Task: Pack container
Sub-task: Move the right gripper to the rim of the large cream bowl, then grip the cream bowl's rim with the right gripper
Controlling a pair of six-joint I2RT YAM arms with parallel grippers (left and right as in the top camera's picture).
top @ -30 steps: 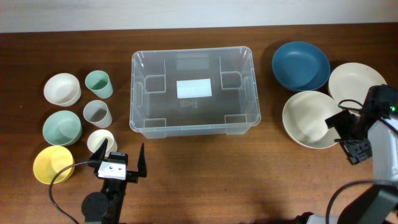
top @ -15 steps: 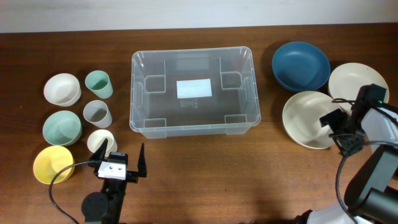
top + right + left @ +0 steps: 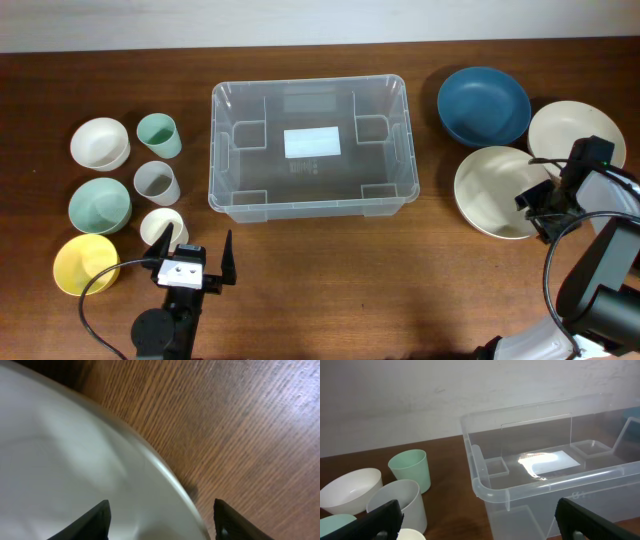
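The right gripper (image 3: 160,522) is spread open, with the rim of the cream bowl (image 3: 65,460) between its fingers (image 3: 90,522). I judge it should sink a little and close squarely on that rim before lifting. The bowl lies right of the container (image 3: 310,207), which holds nothing yet. The left gripper (image 3: 196,262), open too, waits before the container's front left corner. Only the right wrist view shows the rim between the fingers; only the overhead shows bowl and container together.

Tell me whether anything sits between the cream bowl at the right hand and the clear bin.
Nothing visible does. Only tabletop lies between the cream bowl and the container, whose inside holds nothing.
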